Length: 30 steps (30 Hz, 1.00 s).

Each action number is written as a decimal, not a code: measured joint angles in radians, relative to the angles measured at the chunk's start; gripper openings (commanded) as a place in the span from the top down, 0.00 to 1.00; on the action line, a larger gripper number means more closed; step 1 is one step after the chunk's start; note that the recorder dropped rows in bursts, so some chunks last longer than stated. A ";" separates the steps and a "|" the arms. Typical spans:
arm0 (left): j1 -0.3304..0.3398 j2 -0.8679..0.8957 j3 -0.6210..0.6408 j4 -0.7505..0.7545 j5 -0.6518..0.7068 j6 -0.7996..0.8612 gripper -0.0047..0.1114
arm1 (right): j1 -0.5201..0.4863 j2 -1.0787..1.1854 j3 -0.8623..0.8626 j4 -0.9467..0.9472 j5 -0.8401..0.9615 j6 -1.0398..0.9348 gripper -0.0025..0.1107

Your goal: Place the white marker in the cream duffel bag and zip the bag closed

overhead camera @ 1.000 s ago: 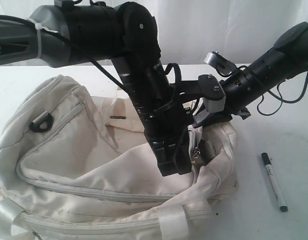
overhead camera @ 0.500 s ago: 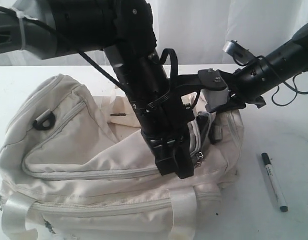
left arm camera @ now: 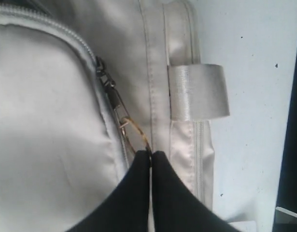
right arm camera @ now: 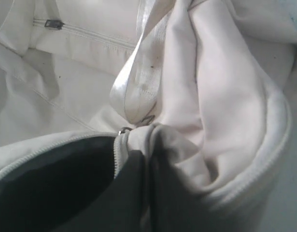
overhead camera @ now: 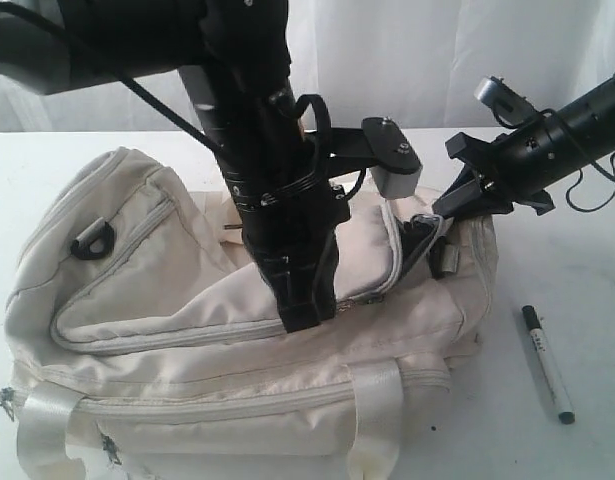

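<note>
Left claw pinched shut on the zipper's ring pull atop the cream duffel bag; right claw closed on a fold of bag fabric at the zipper's end. White marker — outside the bag — lies on the table beside it.

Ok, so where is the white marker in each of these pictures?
Exterior view: the white marker lies on the table, at the lower right, just right of the cream duffel bag and outside it.
Left wrist view: not in it.
Right wrist view: not in it.
Shared landmark: the cream duffel bag shows in all three views.
</note>
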 measured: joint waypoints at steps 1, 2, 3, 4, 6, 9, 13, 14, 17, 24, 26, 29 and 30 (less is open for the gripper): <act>0.000 -0.005 0.012 0.004 0.000 -0.002 0.96 | -0.002 0.000 0.000 0.000 0.000 0.000 0.98; 0.000 -0.017 0.025 0.004 0.000 -0.002 0.96 | -0.002 0.000 0.000 0.000 0.000 0.000 0.98; 0.000 -0.028 0.044 0.004 0.000 -0.005 0.96 | -0.002 0.000 0.000 0.002 0.002 0.000 0.98; 0.000 -0.041 0.062 0.004 0.000 -0.005 0.96 | -0.002 0.000 0.000 0.002 0.002 0.000 0.98; 0.000 -0.067 0.117 0.006 0.000 -0.005 0.96 | -0.002 0.000 0.000 0.002 0.004 0.000 0.98; 0.002 -0.105 0.195 0.006 0.000 -0.003 0.96 | -0.002 0.000 0.000 0.002 0.004 0.000 0.98; 0.002 -0.167 0.268 0.006 -0.002 -0.003 0.96 | -0.002 0.000 0.000 0.011 0.009 0.000 0.96; 0.002 -0.181 0.272 0.006 -0.004 -0.003 0.96 | -0.002 0.000 0.000 0.012 0.009 0.000 0.94; 0.002 -0.189 0.272 0.006 -0.017 -0.003 0.96 | -0.004 0.000 0.000 0.014 0.019 -0.011 0.74; 0.002 -0.189 0.272 0.006 -0.028 -0.024 0.96 | -0.004 -0.030 0.000 0.020 0.066 -0.045 0.57; 0.002 -0.189 0.272 0.006 -0.028 -0.024 0.96 | -0.006 -0.071 -0.002 0.020 0.082 -0.045 0.57; 0.002 -0.189 0.272 0.006 -0.030 -0.024 0.96 | -0.006 -0.133 -0.004 0.020 0.110 -0.045 0.57; 0.002 -0.189 0.272 0.006 -0.030 -0.024 0.96 | -0.006 -0.142 -0.004 0.020 0.112 -0.043 0.57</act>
